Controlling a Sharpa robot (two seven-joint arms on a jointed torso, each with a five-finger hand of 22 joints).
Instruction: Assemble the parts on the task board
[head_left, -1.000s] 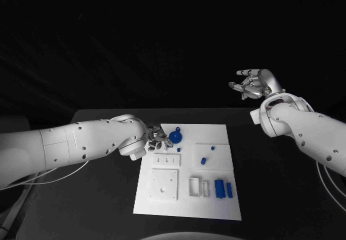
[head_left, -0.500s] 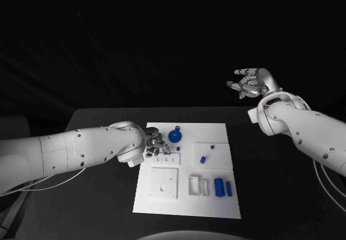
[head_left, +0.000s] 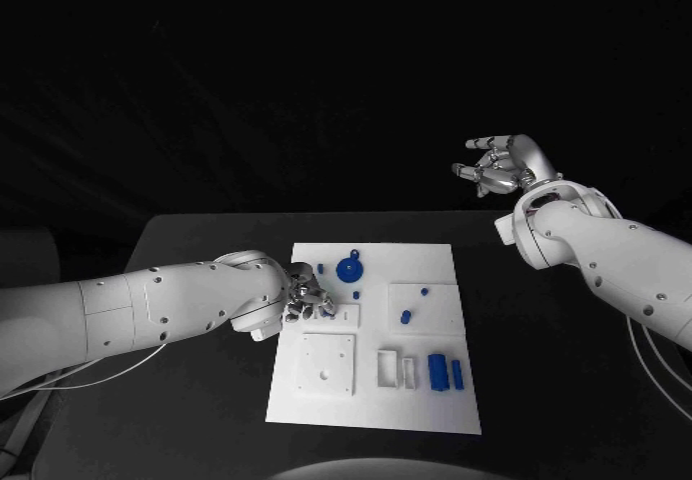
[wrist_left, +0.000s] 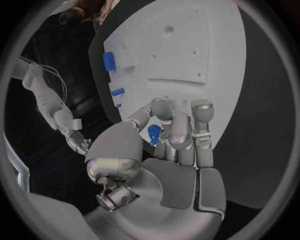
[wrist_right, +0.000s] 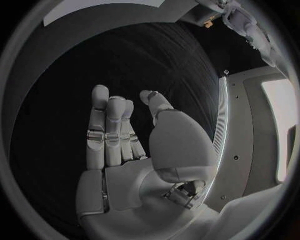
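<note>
At the left edge of the task board (head_left: 433, 400), the left hand (head_left: 306, 298) rests low with its fingers (wrist_left: 181, 132) curled around a small blue part (wrist_left: 154, 134), which is pinched between thumb and fingers; the part's long axis cannot be told. Compared with a second ago, this hand has moved toward the near edge of the counter (head_left: 188, 400), away from the round part. That round blue part (head_left: 349, 270) lies flat near the board's far edge, a thin stem projecting toward the far edge. Right of it, a short blue peg (head_left: 424, 293) and a small blue oblong (head_left: 407, 320) sit on a raised white block, the oblong slanted. Near the board's near edge, two blue bars (head_left: 437, 374) lie side by side, long axes running near to far, beside white frames. Over the counter's far right corner, the right hand (head_left: 500, 166) is raised well above the surface, fingers (wrist_right: 100, 130) apart and holding nothing; it has scarcely shifted.
</note>
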